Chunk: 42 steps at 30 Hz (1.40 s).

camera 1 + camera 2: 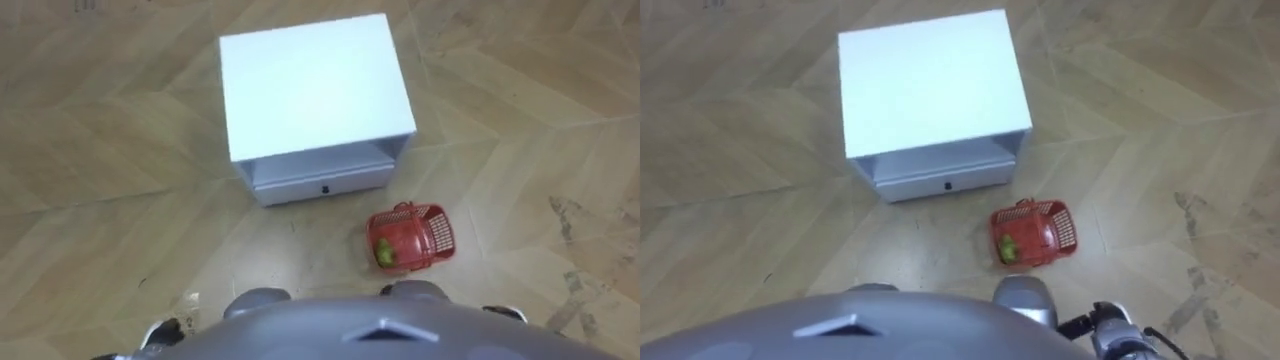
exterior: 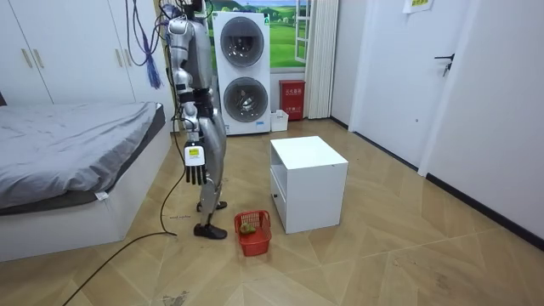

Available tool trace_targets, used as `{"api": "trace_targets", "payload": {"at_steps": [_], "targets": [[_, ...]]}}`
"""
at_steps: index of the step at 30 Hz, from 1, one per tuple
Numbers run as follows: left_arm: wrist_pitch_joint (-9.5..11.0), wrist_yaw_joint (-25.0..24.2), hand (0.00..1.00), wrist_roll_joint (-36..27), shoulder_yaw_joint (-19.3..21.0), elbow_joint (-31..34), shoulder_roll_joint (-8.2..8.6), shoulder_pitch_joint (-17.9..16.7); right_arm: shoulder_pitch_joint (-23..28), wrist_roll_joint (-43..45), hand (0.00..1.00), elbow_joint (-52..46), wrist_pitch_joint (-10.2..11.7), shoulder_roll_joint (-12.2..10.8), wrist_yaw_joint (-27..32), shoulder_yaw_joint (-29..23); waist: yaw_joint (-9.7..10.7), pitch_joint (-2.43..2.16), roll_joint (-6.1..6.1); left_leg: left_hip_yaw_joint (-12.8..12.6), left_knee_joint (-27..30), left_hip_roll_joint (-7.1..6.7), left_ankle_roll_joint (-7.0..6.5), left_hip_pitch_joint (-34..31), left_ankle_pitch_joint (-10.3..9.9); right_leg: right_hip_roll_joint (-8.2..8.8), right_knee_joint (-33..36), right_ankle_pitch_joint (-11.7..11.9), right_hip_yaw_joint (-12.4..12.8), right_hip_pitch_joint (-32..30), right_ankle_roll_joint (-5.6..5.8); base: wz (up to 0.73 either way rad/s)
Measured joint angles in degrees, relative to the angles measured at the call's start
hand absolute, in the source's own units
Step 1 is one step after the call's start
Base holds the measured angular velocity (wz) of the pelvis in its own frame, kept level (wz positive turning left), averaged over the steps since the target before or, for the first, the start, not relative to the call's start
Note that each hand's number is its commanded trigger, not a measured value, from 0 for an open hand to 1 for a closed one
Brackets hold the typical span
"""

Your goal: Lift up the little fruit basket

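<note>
The red fruit basket [image 1: 411,238] stands on the wooden floor, a little ahead of me and to my right, with a green fruit [image 1: 383,252] in its near end. In the room view the basket [image 2: 253,232] sits between my feet and the white cabinet. I stand upright facing the cabinet, arms down at my sides. My right hand [image 2: 195,173] hangs beside my thigh, well above the basket, with straight fingers and nothing in it. A dark bit of my left hand [image 1: 165,331] shows at the lower left, low by my side.
A white cabinet [image 1: 314,84] with a drawer [image 1: 322,185] at its base stands straight ahead. Behind me is a bed [image 2: 76,161], and a stacked washer and dryer [image 2: 242,72] stands against the far wall. Open wooden floor lies around the basket.
</note>
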State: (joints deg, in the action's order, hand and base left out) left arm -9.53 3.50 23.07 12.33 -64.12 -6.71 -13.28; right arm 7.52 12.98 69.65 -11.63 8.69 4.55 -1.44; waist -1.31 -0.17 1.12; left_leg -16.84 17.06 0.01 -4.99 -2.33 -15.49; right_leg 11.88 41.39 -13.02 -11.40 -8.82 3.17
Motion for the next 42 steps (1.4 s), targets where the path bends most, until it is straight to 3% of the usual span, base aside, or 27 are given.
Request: {"api": "trace_targets", "payload": {"at_steps": [2,3,4,6,7,8,9,10,11,12,13,15,16,17,18,19,20,21,25,27,31,33,38,42], "targets": [[0.1,-0.1,0.00,-1.2,-0.2,0.2,-0.31,-1.3,-0.2,-1.2,0.00,0.0,0.4,0.4,1.4,0.1,-1.6,-0.02,0.84,-1.6,0.8,-0.22,-0.57,-0.7,-0.4,0.58,7.6,1.0,0.6,2.6,-0.89,-0.28],[0.1,-0.1,0.00,-2.4,-0.1,0.2,-0.51,-1.8,-0.5,-1.7,0.00,0.2,1.1,0.5,2.3,0.1,-2.3,0.03,1.22,-2.0,1.8,-0.21,-0.76,-1.8,-0.5,0.81,8.5,2.8,0.4,5.1,-1.13,-0.38],[0.1,-0.1,0.00,-2.9,-0.1,0.2,-0.62,-1.8,-1.0,-2.0,0.00,0.1,1.4,0.5,2.5,0.1,-2.2,-0.07,1.44,-2.0,2.4,-0.21,-0.94,-2.7,-0.6,0.99,8.3,4.0,0.3,6.3,-1.09,-0.20],[0.3,-0.1,0.00,-5.2,-0.3,-0.1,-1.10,-0.9,-2.7,-4.5,0.00,-1.0,2.6,0.4,3.0,0.2,-1.9,0.07,2.05,-1.3,6.9,-0.10,-1.38,-8.7,-0.8,1.94,4.9,8.5,0.0,9.4,-0.98,0.07],[0.5,-0.1,0.00,-5.9,-0.3,-0.2,-1.31,-0.1,-3.5,-5.4,0.00,-1.1,2.9,0.4,2.9,0.2,-1.9,0.13,2.53,-1.2,8.5,-0.06,-1.55,-10.4,-1.0,2.25,3.0,9.1,0.2,9.6,-1.06,0.13],[1.0,-0.1,0.00,-6.7,-0.3,-0.2,-1.65,1.8,-5.5,-6.4,0.00,-0.8,3.3,0.4,2.8,0.2,-1.9,1.03,2.69,-0.1,12.4,0.25,-1.81,-13.9,-1.2,1.65,-0.3,7.7,0.8,9.9,0.42,0.10],[1.3,0.1,0.00,-6.9,-0.7,-0.3,-1.48,3.8,-7.1,-6.6,0.00,-0.6,3.7,0.5,2.9,0.2,-2.1,1.68,2.14,3.0,16.2,0.96,-1.82,-17.5,-1.2,-0.52,-2.1,5.9,0.7,9.8,0.60,0.12],[1.7,0.2,0.00,-7.4,-1.1,-0.4,-1.43,4.4,-7.8,-7.0,0.00,-0.5,3.8,0.5,3.0,0.3,-2.1,1.85,1.25,4.3,18.1,1.26,-1.81,-19.0,-1.2,-1.71,-2.6,5.9,1.0,9.6,0.61,0.16],[2.7,0.6,0.00,-7.9,-1.9,-1.1,-1.69,5.4,-8.4,-8.1,0.00,-0.4,4.1,0.2,3.1,1.0,-2.1,1.43,0.22,7.0,20.6,1.34,-1.86,-22.0,-1.2,-3.24,-2.4,5.5,1.8,8.3,0.55,0.23],[3.4,1.3,0.00,-8.0,-2.9,-2.0,-2.09,7.3,-8.9,-9.2,0.00,-0.5,4.4,-0.1,3.2,2.3,-2.0,0.82,0.90,8.5,20.8,0.23,-1.74,-24.2,-1.2,-2.98,-0.2,3.5,3.1,6.0,1.04,0.33],[3.6,1.6,0.00,-8.0,-3.8,-2.6,-2.30,8.5,-9.1,-10.2,0.00,-0.4,4.6,-0.1,3.2,2.6,-2.0,0.77,1.33,9.0,21.3,-0.11,-1.69,-25.7,-1.2,-2.48,1.5,2.0,3.6,4.5,1.50,0.48],[4.3,3.0,0.00,-9.7,-5.8,-3.7,-2.64,13.4,-11.2,-12.9,0.00,0.6,5.6,-0.2,3.5,3.5,-2.7,1.79,2.53,9.9,28.9,-1.53,-2.27,-33.1,-1.6,-0.52,9.7,-3.6,5.0,-1.6,1.92,0.31],[4.6,3.3,0.00,-10.0,-5.8,-4.3,-2.77,14.3,-12.2,-13.2,0.00,1.4,6.2,-0.3,3.5,3.8,-2.8,1.90,2.74,10.7,31.4,-1.78,-2.46,-35.2,-1.7,-0.22,11.0,-5.2,4.9,-2.7,1.89,0.00],[4.8,4.0,0.00,-10.6,-6.0,-5.4,-3.09,15.8,-14.4,-13.4,0.00,2.4,7.2,-0.3,3.5,4.2,-3.2,2.12,3.20,11.0,36.4,-1.82,-2.69,-39.6,-2.0,0.05,13.1,-9.0,4.8,-4.5,2.16,0.00],[4.9,4.7,0.00,-12.2,-7.1,-7.3,-3.22,17.5,-16.4,-13.7,0.00,2.8,7.8,0.0,3.8,4.1,-3.3,2.20,3.17,11.5,40.9,-1.95,-2.53,-43.1,-3.1,0.08,16.1,-12.5,4.8,-6.4,2.19,0.00],[4.9,4.8,0.00,-12.6,-7.5,-7.9,-3.23,18.3,-16.9,-14.0,0.00,2.9,8.0,0.1,4.1,4.2,-3.3,2.20,3.17,11.6,42.7,-2.17,-2.30,-44.6,-4.1,0.28,18.3,-14.1,4.8,-7.5,2.23,0.20],[5.3,4.9,0.00,-13.6,-8.3,-9.7,-3.38,19.8,-17.8,-14.8,0.00,2.9,8.3,0.2,4.5,4.1,-3.2,2.18,3.18,12.1,45.9,-2.95,-2.25,-47.1,-6.9,1.23,23.6,-16.7,5.1,-9.9,2.19,0.37],[5.4,5.3,0.00,-14.2,-8.9,-10.9,-3.63,21.3,-18.5,-15.1,0.00,3.5,8.6,0.3,4.7,4.1,-3.2,2.25,3.22,12.0,49.8,-3.58,-3.15,-49.8,-10.5,2.23,30.9,-18.4,5.5,-12.9,2.42,0.43],[6.4,7.9,0.00,-15.8,-10.4,-11.8,-4.05,21.1,-19.7,-16.9,0.00,4.5,8.9,0.3,4.7,4.2,-3.4,2.37,3.46,9.4,64.2,-4.96,-5.61,-56.5,-16.8,3.63,51.7,-20.0,10.0,-19.6,2.70,0.31],[7.3,9.2,0.00,-16.8,-10.4,-12.0,-4.69,20.7,-19.6,-17.5,0.00,5.0,9.8,0.3,4.5,4.0,-2.6,2.41,3.60,7.7,71.4,-6.46,-6.96,-59.8,-19.5,5.93,62.0,-20.1,11.8,-21.8,2.85,0.47],[8.6,11.0,0.00,-19.2,-12.4,-13.6,-5.55,20.4,-19.3,-19.4,0.00,5.0,9.9,-0.1,3.8,4.3,-0.2,2.18,4.33,5.2,78.4,-7.69,-7.88,-63.1,-21.6,9.04,71.6,-20.5,12.6,-21.8,3.68,0.59],[9.1,11.3,0.00,-19.3,-12.9,-13.8,-5.98,20.2,-19.2,-19.3,0.00,4.8,10.4,0.1,3.9,4.1,1.8,2.16,4.66,3.7,82.6,-7.03,-8.57,-65.0,-22.4,10.35,76.1,-21.0,12.4,-21.3,4.01,0.62],[10.3,11.4,0.00,-20.5,-13.2,-14.1,-6.11,18.6,-19.1,-19.5,0.00,1.2,10.3,-0.1,3.9,4.1,2.6,2.09,6.02,2.7,86.2,-3.74,-8.91,-66.2,-23.6,11.22,80.6,-23.5,12.4,-21.2,3.65,-0.05],[11.5,11.7,0.00,-21.2,-14.3,-14.0,-6.04,16.1,-17.6,-19.0,0.00,-3.6,10.3,-0.1,4.3,4.1,3.8,1.55,6.92,3.0,86.8,-0.35,-7.90,-66.0,-23.7,11.13,81.5,-25.2,11.2,-21.3,3.20,-0.10]]}}
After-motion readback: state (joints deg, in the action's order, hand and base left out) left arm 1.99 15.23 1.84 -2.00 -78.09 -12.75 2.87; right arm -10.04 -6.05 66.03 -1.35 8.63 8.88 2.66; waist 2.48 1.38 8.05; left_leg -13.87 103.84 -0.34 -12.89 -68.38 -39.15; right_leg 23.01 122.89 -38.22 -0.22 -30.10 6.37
